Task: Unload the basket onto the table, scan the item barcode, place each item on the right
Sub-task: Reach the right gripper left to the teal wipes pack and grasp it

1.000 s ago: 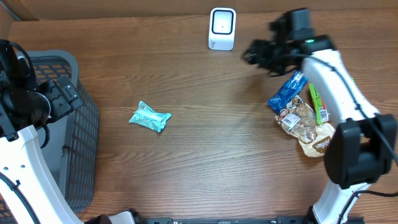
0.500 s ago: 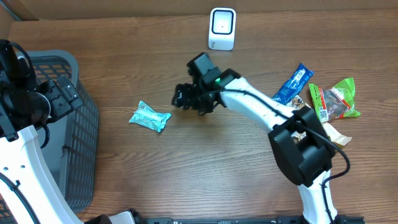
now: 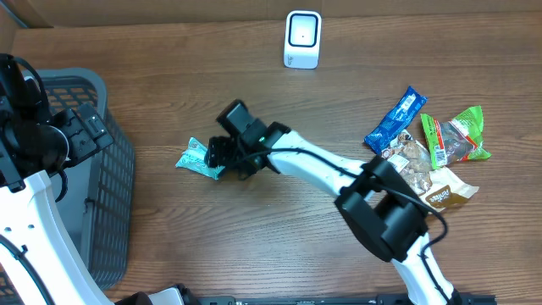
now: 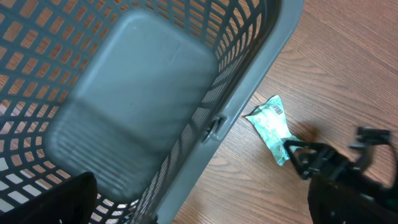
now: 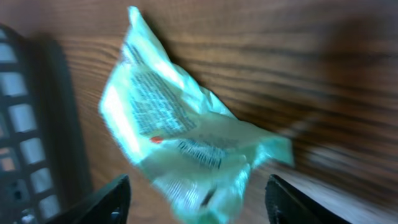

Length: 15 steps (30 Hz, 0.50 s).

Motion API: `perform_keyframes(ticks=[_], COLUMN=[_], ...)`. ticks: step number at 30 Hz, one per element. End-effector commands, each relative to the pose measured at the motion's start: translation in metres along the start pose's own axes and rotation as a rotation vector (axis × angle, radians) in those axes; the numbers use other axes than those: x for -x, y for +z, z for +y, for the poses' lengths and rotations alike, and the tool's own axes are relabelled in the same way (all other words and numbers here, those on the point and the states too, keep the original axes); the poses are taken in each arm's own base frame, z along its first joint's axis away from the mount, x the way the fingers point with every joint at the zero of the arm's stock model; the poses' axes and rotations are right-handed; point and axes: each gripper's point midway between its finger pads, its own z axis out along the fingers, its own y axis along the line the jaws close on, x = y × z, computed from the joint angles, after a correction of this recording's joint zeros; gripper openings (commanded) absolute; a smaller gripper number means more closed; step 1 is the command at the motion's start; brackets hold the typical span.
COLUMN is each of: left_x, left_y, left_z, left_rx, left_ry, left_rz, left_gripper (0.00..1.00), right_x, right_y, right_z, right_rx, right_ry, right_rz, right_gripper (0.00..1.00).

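The item, a crumpled teal packet [image 3: 197, 158], lies on the wooden table left of centre. My right gripper [image 3: 222, 156] has reached across and hovers at the packet's right end. In the right wrist view the teal packet [image 5: 180, 140] fills the middle, printed side up. The right gripper [image 5: 198, 208] is open around it, its fingertips [image 5: 111, 200] standing clear on either side. The white scanner [image 3: 302, 39] stands at the back edge. My left gripper [image 3: 85, 129] hangs open over the grey basket [image 3: 114, 212]. The left wrist view also catches the teal packet [image 4: 272, 126].
A pile of snack packs lies at the right: a blue packet [image 3: 395, 118], a green packet [image 3: 459, 134] and a nut bag [image 3: 421, 174]. The grey basket [image 4: 249, 74] fills the left edge. The right arm stretches across the table's middle.
The right arm swung from the snack pile at the right, across the table to the left, and came down over the teal packet. Left arm has not moved.
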Motion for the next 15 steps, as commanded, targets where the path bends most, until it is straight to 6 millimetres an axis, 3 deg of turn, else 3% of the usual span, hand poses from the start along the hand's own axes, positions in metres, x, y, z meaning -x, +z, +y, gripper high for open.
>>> perform_keyframes(ticks=[1, 6, 11, 12, 15], left_x=[0.001, 0.001, 0.001, 0.001, 0.001], left_y=[-0.003, -0.003, -0.003, -0.003, -0.003], left_z=[0.000, 0.000, 0.000, 0.000, 0.000], left_rx=[-0.005, -0.005, -0.005, -0.005, -0.005], left_ry=[0.004, 0.004, 0.004, 0.004, 0.004], left_rz=[-0.011, -0.011, -0.011, -0.011, -0.012], left_gripper=[1.00, 1.00, 0.99, 0.99, 1.00], right_x=[-0.005, -0.007, -0.003, 0.002, 0.021], right_y=[0.015, 0.015, 0.007, 0.002, -0.024], right_z=[-0.010, -0.015, -0.039, -0.043, -0.067], right_rx=[-0.021, -0.042, -0.096, -0.095, -0.118], right_ry=[0.004, -0.068, -0.060, -0.065, -0.036], right_rz=[0.013, 0.024, 0.058, 0.068, 0.083], right_gripper=[0.63, 0.38, 0.21, 0.10, 0.04])
